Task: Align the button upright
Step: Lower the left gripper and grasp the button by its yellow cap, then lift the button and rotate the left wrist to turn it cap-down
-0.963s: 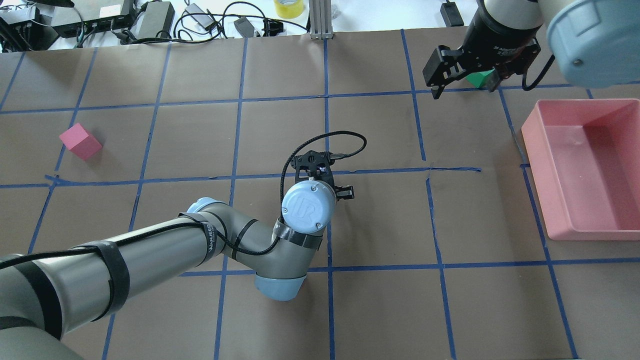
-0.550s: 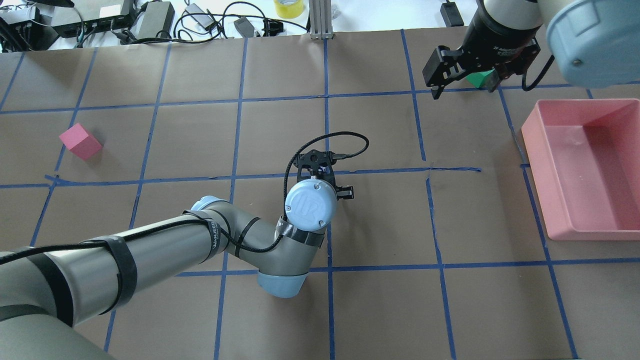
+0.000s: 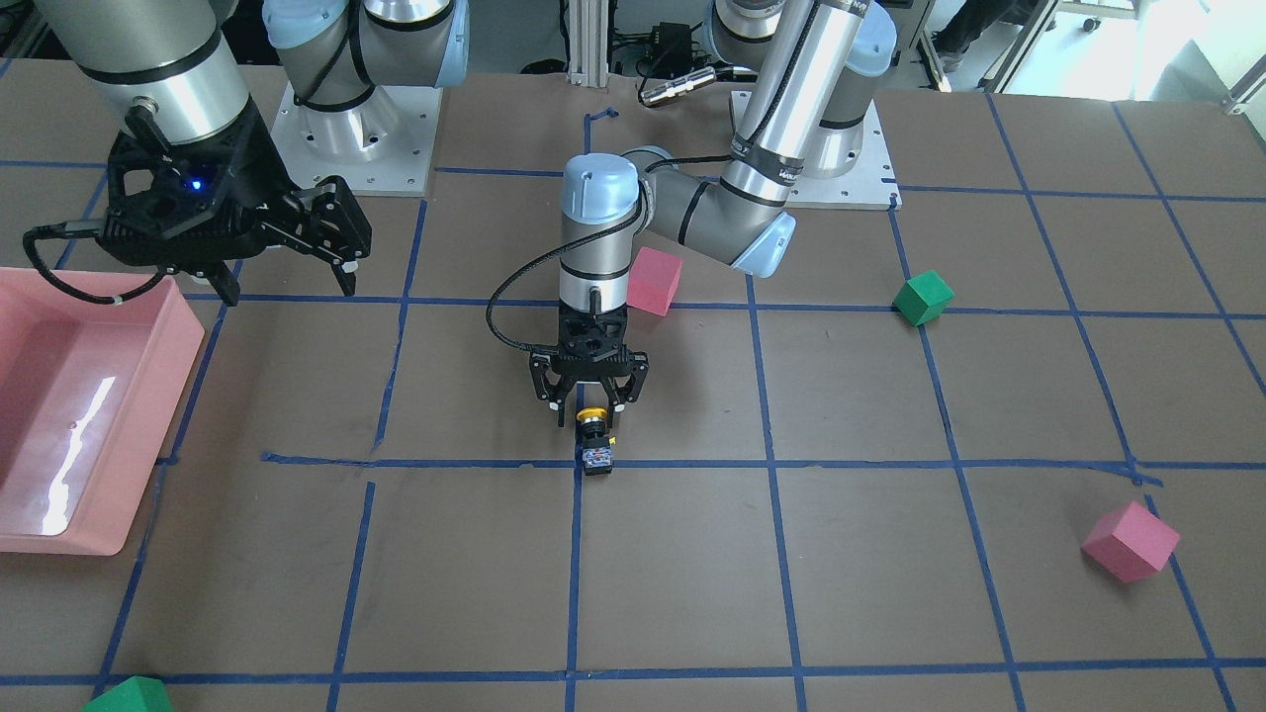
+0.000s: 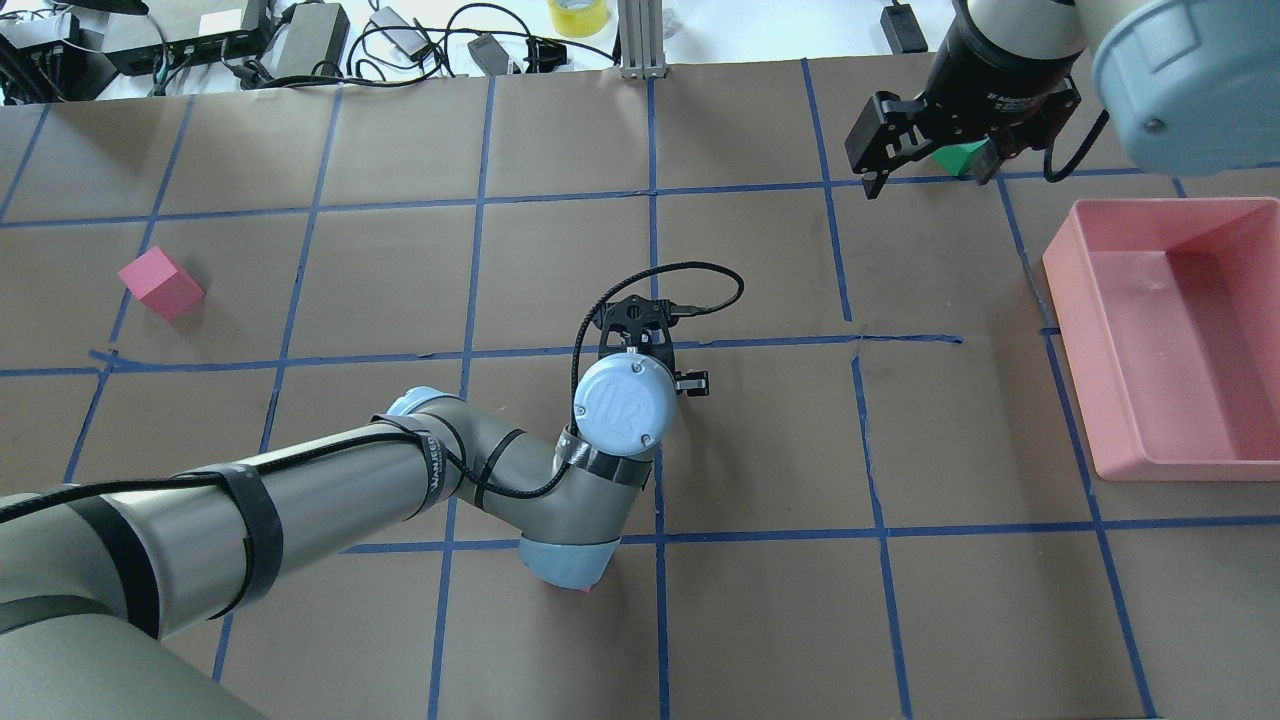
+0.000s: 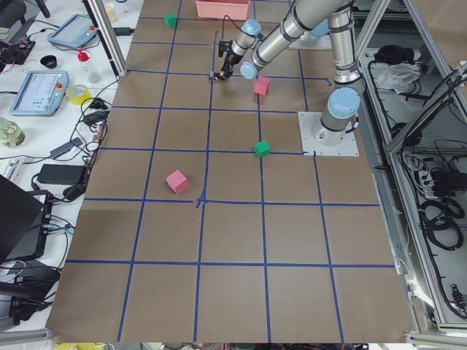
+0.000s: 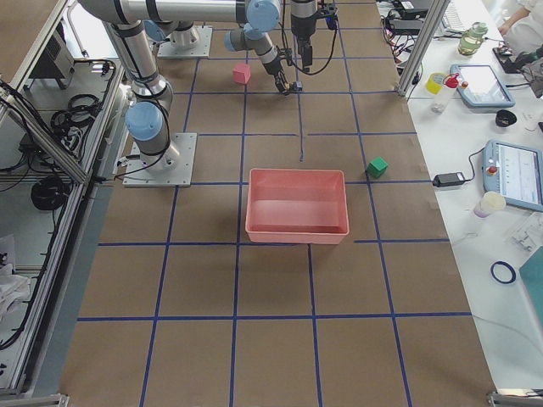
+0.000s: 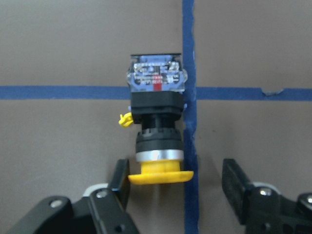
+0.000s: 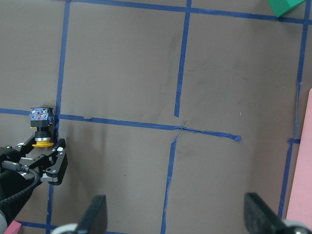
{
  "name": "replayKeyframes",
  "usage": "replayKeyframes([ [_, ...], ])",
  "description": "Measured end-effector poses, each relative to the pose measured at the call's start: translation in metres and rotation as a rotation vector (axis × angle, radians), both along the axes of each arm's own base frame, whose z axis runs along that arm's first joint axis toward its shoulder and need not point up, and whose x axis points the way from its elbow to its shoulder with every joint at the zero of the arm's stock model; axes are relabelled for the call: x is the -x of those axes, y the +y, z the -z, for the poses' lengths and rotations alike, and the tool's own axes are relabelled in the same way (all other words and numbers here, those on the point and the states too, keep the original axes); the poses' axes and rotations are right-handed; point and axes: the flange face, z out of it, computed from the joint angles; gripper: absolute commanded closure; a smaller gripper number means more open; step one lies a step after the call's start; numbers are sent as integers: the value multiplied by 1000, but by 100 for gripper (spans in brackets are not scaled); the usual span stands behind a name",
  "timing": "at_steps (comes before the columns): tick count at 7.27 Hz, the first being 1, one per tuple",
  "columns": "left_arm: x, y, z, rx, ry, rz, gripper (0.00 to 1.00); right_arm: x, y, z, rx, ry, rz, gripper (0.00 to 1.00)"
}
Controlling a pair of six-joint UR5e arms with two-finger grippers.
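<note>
The button (image 3: 595, 440) lies on its side on the brown table, over a blue tape crossing. Its grey-white contact block points away from the robot and its yellow cap faces my left gripper (image 3: 588, 415). In the left wrist view the button (image 7: 155, 122) fills the centre. The left gripper (image 7: 176, 183) is open, with its fingers (image 7: 119, 180) on either side of the yellow cap and apart from it. The overhead view hides the button under the left wrist. My right gripper (image 3: 289, 282) is open and empty, raised over the table near the pink bin.
A pink bin (image 3: 99, 534) stands on the robot's right side. A pink cube (image 3: 655, 280) lies just behind the left arm. A green cube (image 3: 922, 298) and another pink cube (image 3: 1130, 541) lie on the robot's left. One more green cube (image 3: 129, 697) lies at the far edge.
The left arm has moved slightly forward, away from the robot's base, bringing its open gripper closer around the button. The right arm has not moved.
</note>
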Motion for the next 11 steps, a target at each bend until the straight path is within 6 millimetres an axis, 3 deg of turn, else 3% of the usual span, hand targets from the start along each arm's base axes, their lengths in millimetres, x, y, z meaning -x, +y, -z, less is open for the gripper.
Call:
replayKeyframes([
  [5,3,-10,-10,-84,-82,67,100,0,0,0,2,0,-1,0],
  [9,15,-49,-69,-307,-181,67,100,0,0,0,2,0,-4,0],
  [11,-7,-63,-87,-426,-159,45,100,0,0,0,2,0,-5,0],
])
